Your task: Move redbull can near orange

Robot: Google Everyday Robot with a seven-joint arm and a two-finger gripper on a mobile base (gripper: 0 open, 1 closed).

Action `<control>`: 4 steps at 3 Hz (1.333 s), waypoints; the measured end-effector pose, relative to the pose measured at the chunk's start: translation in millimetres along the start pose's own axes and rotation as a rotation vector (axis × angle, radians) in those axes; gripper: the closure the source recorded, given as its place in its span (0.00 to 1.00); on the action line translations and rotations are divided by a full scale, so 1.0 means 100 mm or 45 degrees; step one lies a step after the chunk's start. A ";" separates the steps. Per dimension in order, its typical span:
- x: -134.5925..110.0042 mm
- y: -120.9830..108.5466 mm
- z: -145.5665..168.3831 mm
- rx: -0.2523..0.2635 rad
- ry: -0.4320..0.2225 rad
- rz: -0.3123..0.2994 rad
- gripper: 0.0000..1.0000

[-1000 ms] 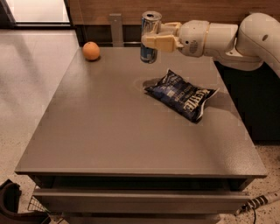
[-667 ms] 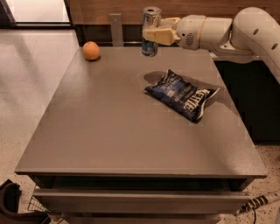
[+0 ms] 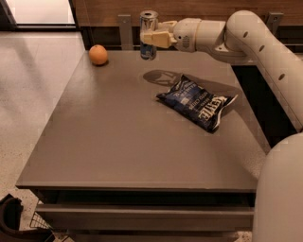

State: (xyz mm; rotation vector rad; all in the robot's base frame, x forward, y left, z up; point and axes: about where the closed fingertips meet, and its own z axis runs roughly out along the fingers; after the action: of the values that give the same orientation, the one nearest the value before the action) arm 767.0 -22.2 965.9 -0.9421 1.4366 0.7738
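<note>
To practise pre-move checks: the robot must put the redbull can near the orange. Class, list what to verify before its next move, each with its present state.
1. Grasp: gripper above the table's far side, jaws shut on redbull can: ok.
2. Tilt: can upright: ok.
3. Target: orange visible, far left corner: ok.
4. Path: chip bag lies off it: ok.
5. Goal: can near orange: not ok.

Noted on grey-brown table (image 3: 109,146): dark blue chip bag (image 3: 196,102), lying flat, right of centre, nearer back edge than front, white lettering upward. Below front edge: drawer. Beyond left edge: pale speckled floor (image 3: 28,94). Behind back edge: wood panelling (image 3: 109,7).
</note>
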 end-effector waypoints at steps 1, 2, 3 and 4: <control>0.26 0.13 0.68 -0.064 0.042 -0.047 1.00; 0.30 0.10 0.73 -0.064 0.045 -0.038 1.00; 0.38 0.05 0.84 -0.062 0.051 -0.018 1.00; 0.54 -0.08 1.00 -0.052 0.070 0.014 1.00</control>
State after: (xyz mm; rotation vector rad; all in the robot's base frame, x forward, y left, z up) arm 820.7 56.7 904.4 -0.9940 1.4792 0.7931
